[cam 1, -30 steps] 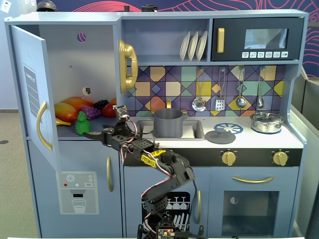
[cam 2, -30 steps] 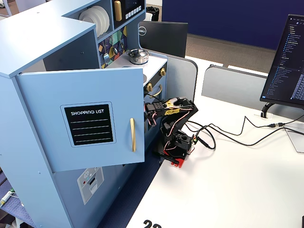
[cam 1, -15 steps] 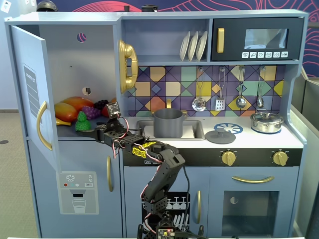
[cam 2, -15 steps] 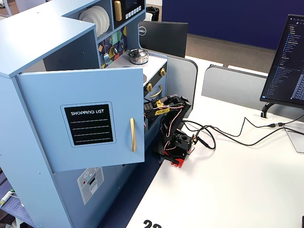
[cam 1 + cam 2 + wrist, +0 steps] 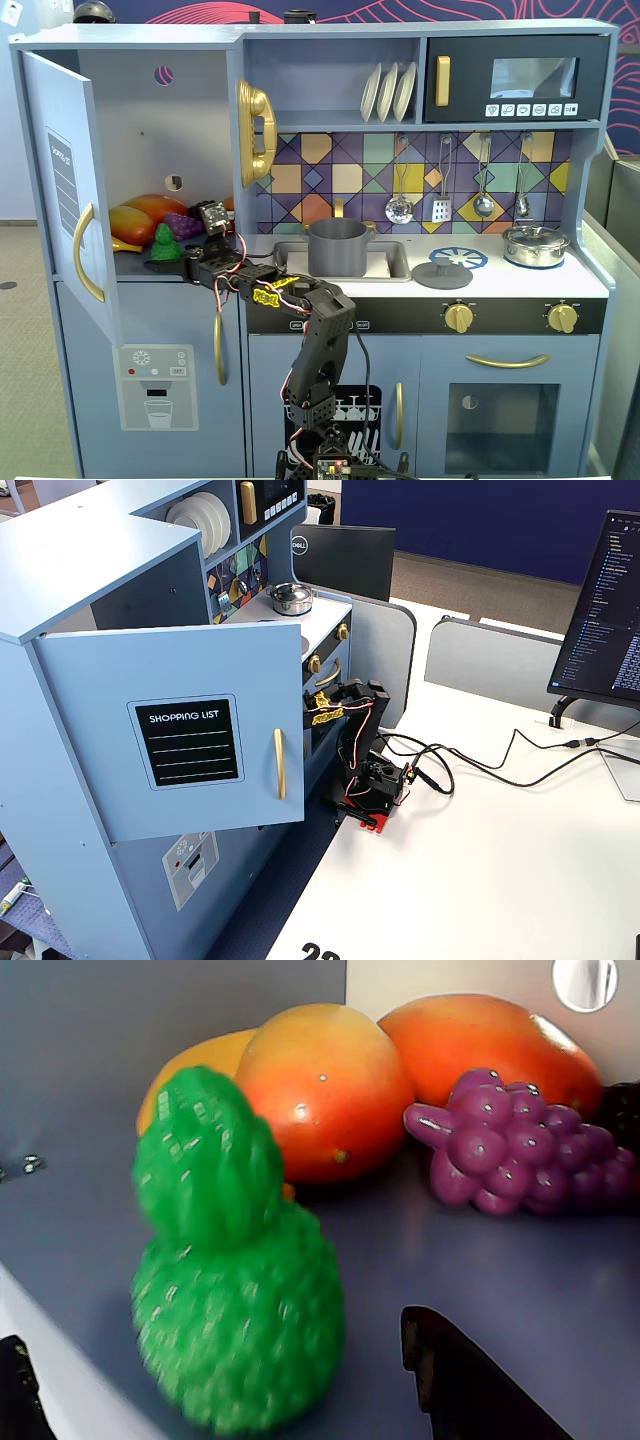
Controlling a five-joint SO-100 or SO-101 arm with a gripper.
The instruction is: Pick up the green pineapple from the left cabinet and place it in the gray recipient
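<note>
Fruit crowds the shelf of the left cabinet [image 5: 130,140], and that is what I have to work around. The green pineapple [image 5: 165,243] stands upright near the shelf's front edge; in the wrist view it [image 5: 235,1290] fills the left foreground, slightly blurred. Behind it lie two orange-yellow mangoes [image 5: 325,1085], one of them touching or nearly touching its leafy top, and a purple grape bunch [image 5: 520,1140] sits to the right, apart from the pineapple.

I read the end effector [image 5: 178,258] as apart: two dark fingers [image 5: 470,1380] enter the wrist view from the bottom corners with the pineapple between them, neither clearly touching it. In the front fixed view the tips are hard to separate from the dark shadow at the shelf edge.

The cabinet door [image 5: 180,730] stands open, and from the side fixed view it hides the shelf, the fruit and the end effector completely; only the arm's base [image 5: 370,785], upper links and cables show there.

The gray recipient [image 5: 337,247] sits in the sink on the counter [image 5: 500,280], well right of the pineapple, with a shiny lidded pot [image 5: 536,245] farther right.
</note>
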